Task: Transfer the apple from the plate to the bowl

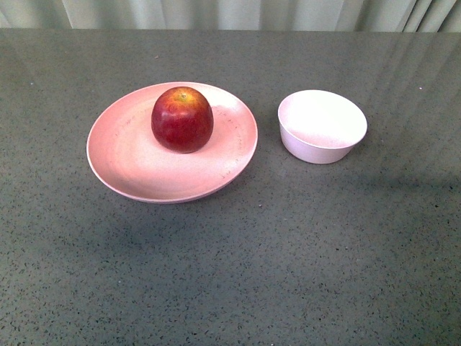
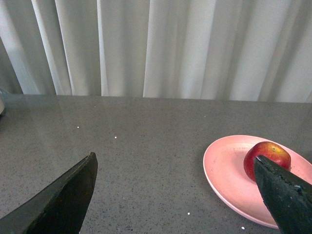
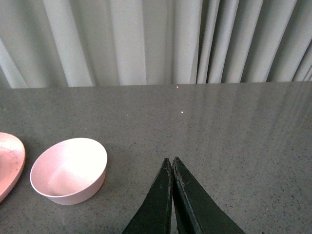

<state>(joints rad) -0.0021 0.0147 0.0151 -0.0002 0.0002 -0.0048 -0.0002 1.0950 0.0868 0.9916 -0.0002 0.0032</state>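
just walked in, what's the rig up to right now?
Nothing is being handled yet. The apple sits on the plate, and the bowl beside it is empty. The left end effector is open over the table, with the plate and apple off to one side of it. The right end effector is shut on nothing, with the bowl in its view. Neither arm shows in the front view.
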